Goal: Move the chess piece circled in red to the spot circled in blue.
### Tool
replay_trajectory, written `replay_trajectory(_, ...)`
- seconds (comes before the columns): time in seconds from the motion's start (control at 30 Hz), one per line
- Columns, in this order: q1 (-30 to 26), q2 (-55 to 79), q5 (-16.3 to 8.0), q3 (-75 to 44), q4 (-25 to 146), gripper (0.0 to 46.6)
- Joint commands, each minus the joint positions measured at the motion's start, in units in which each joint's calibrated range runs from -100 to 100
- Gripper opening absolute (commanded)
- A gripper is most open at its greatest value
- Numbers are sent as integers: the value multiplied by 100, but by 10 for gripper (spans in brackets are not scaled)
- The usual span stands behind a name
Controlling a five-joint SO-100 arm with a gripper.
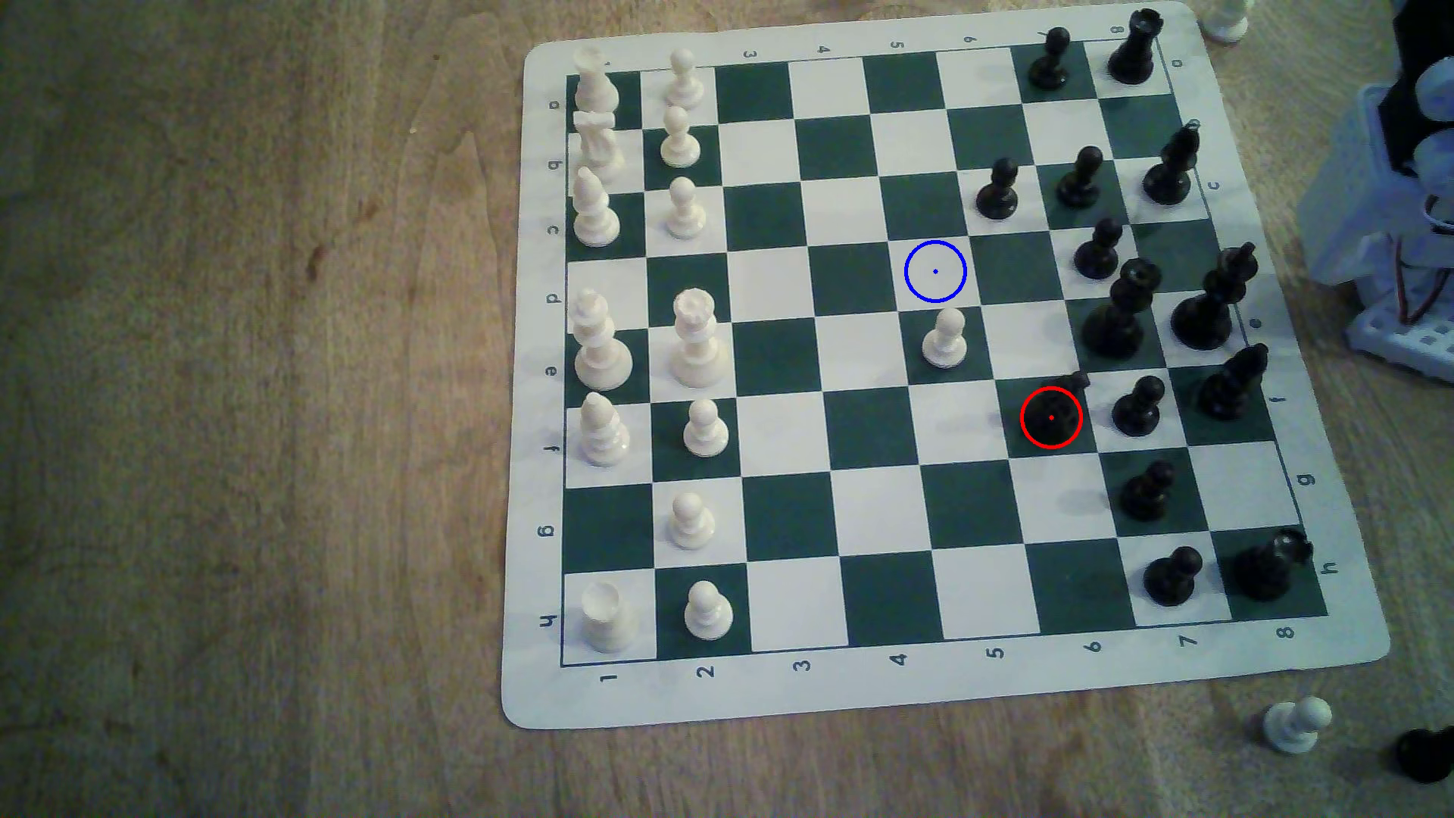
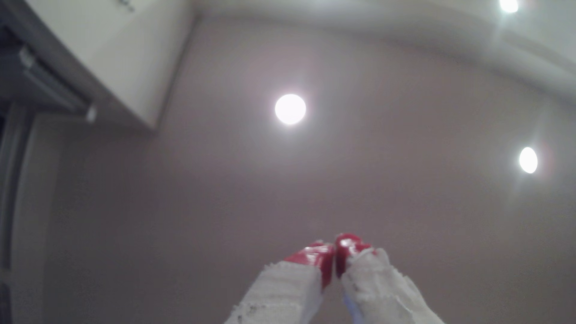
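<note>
Black knight [image 1: 1054, 413], ringed in red, stands upright on a dark green square of the chessboard [image 1: 936, 692], in the row marked f and the column marked 6. A black pawn [image 1: 1138, 409] stands on the white square next to it toward the exterior view's right, and beyond that pawn a black bishop [image 1: 1231, 385]. The blue-ringed white square [image 1: 935, 271] lies up and toward the exterior view's left of the knight, two rows and one column away, in row d and column 5. It is bare of any piece. A white pawn [image 1: 944, 340] stands on the dark square just below it, between the ring and the knight's row.

The arm's white base [image 1: 1393, 236] sits off the mat at the exterior view's right edge, beside the black back rank. In the wrist view the pincer [image 2: 335, 252] points up at a ceiling with round lamps [image 2: 290, 109]. Its red-tipped fingers [image 2: 314, 255] are pressed together with only a thin line between them and nothing held. The knight is therefore well apart from the pincer, down on the board, untouched.

Off the mat near the exterior view's lower right corner stand a lone white pawn [image 1: 1294, 724] and a dark piece [image 1: 1426, 753] cut by the frame edge.
</note>
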Motion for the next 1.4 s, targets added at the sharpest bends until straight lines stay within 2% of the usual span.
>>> replay_trajectory(0.0, -39, 14, 24, 81, -7, 2)
replay_trajectory(0.93, -39, 5, 24, 81, 50, 10)
replay_trajectory(1.07, -47, 5, 34, 81, 1180, 26)
replay_trajectory(1.13, -55, 5, 215, 81, 2401, 2)
replay_trajectory(1.27, -212, 14, 527, 81, 4039, 49)
replay_trajectory(1.37, -251, 14, 552, 81, 4792, 61)
